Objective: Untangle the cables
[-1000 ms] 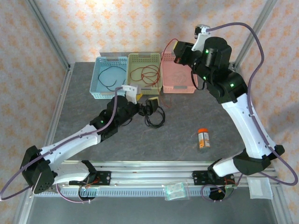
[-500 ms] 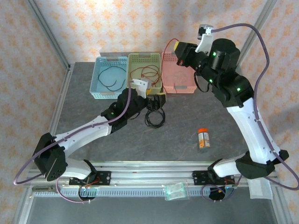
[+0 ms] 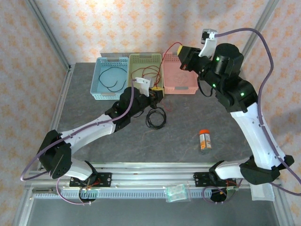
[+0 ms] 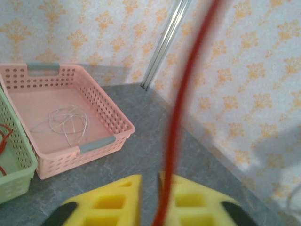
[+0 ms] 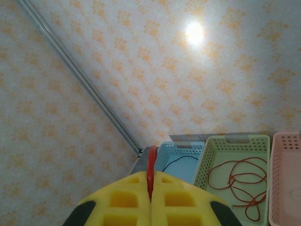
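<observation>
Reaching farther up the bench (image 3: pixel 188 122) than a second ago, the left end effector (image 3: pixel 157 94) has left the black coil (image 3: pixel 156 117) and gone from wide open to drawn in.

Nearest the arm bases, an orange-capped bottle (image 3: pixel 204 140) lies well apart from the work. The black coil lies loose on the bench, just below the left end effector. In the left wrist view its yellow pads (image 4: pixel 115 200) are drawn in on the red cable (image 4: pixel 176 108), with a sliver of gap on one side. Beyond stand the blue basket (image 3: pixel 96 77) with a black cable, the green basket (image 3: pixel 146 55) with red loops (image 3: pixel 149 71), and the pink basket (image 3: pixel 178 89) with a whitish wire (image 4: pixel 66 122). Farthest and highest, the right end effector (image 3: pixel 184 57) pinches the same red cable (image 5: pixel 151 165) between closed pads.

The step looks like drawing this strand free. Done well, both grips would separate slowly so loops slide rather than cinch. The green basket's near wall and the black coil are the likely snags.
</observation>
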You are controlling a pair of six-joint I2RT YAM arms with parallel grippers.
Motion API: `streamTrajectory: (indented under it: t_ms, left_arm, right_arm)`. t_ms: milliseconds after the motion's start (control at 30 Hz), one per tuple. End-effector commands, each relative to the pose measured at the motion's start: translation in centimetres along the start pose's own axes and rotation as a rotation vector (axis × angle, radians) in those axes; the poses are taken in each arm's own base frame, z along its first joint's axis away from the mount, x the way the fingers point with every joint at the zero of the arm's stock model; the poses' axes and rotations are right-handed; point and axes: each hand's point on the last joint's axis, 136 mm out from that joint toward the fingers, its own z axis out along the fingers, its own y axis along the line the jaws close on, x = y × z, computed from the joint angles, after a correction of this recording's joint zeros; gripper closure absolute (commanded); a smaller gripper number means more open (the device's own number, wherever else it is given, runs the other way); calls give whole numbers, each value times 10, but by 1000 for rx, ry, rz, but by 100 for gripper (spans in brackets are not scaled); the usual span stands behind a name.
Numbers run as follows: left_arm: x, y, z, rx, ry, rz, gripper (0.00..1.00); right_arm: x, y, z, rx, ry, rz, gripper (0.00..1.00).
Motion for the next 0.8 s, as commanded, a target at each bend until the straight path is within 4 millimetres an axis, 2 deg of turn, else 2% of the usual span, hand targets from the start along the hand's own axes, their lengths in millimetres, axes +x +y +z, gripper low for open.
streamTrajectory:
  t_ms: [0, 100, 200, 333, 433, 567, 667, 700, 767]
  left_arm:
    - [-15, -9, -1, 43, -41, 1, 91]
    - [-14, -10, -6, 45, -34, -5, 96]
    - [-12, -8, -14, 31, -25, -25, 100]
    - [-12, -8, -26, 20, -6, -38, 100]
    - [-18, -9, -35, 13, -7, -36, 100]
    - [-28, -5, -41, -22, -5, -23, 100]
    - [-37, 0, -41, -59, -1, -14, 100]
    - [-40, 2, -41, -64, -2, -10, 100]
    - [-45, 9, -39, -96, 3, -7, 100]
  right_arm:
    - [-7, -11, -10, 56, -43, -12, 100]
    - [1, -32, -10, 154, -43, -33, 100]
    - [15, -61, -8, 284, -38, -56, 100]
    - [46, -102, -1, 459, 8, -87, 100]
    - [77, -123, 9, 519, 72, -92, 100]
    - [122, -139, 26, 519, 170, -74, 96]
    - [154, -144, 38, 493, 251, -52, 89]
    - [162, -144, 41, 479, 270, -42, 85]
    - [170, -143, 44, 459, 288, -22, 69]
